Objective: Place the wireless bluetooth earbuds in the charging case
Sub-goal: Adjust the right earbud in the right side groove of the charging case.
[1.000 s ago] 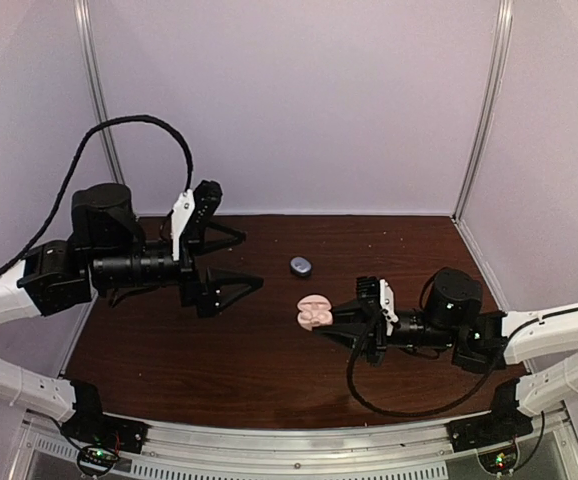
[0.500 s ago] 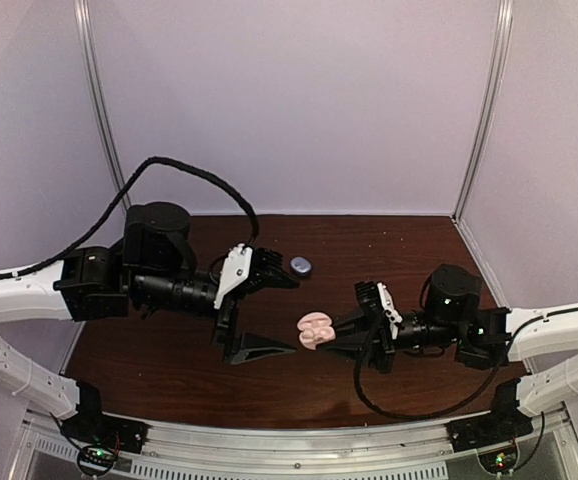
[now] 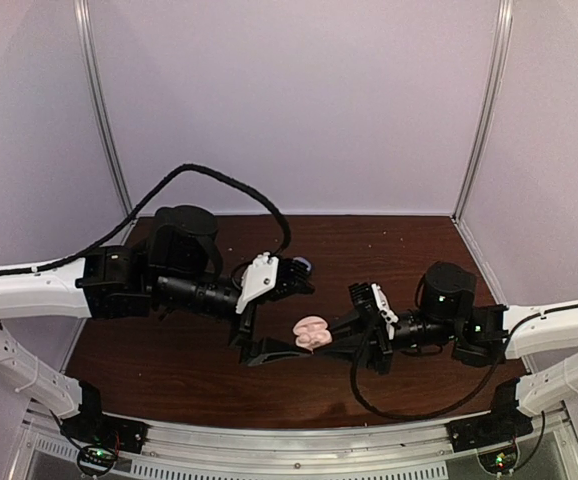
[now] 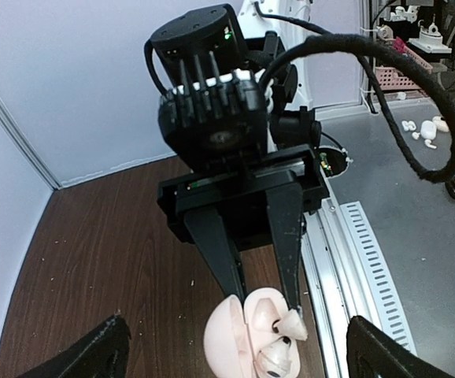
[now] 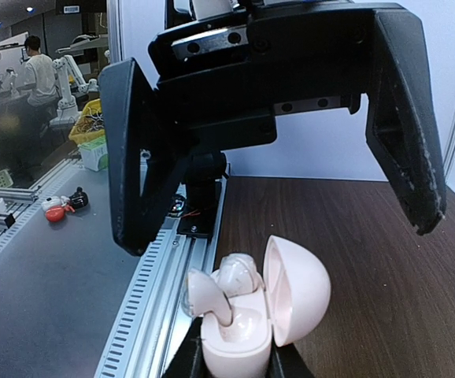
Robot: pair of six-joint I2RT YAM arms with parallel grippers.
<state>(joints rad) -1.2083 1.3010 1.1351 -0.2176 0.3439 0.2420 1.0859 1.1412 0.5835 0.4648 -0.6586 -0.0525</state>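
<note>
A pink charging case [image 5: 239, 335] is pinched between the two drawn-in fingers [image 4: 221, 252] of the right gripper [image 3: 329, 338], over a dark wooden table [image 3: 169, 370]. The case's domed lid [image 5: 298, 291] stands open.

The right wrist view looks into the case from close behind. Two pale earbuds [image 5: 238, 274] sit in its wells, one standing taller than the other. Whether they are pressed fully home is hard to tell.

The left wrist view sees the same case from the opposite side, with the right gripper's fingers running down onto its flanks.

The left gripper [image 5: 281, 230] is spread as wide as it goes and holds nothing. It faces the case, with one finger on the case's near side and one on its far side, neither touching it.

Only the overhead view takes in the whole table. There, a small dark rounded object [image 3: 303, 264] lies beyond the case, partly hidden behind the left gripper's far finger. A pale wall [image 3: 299, 100] closes off the back.
</note>
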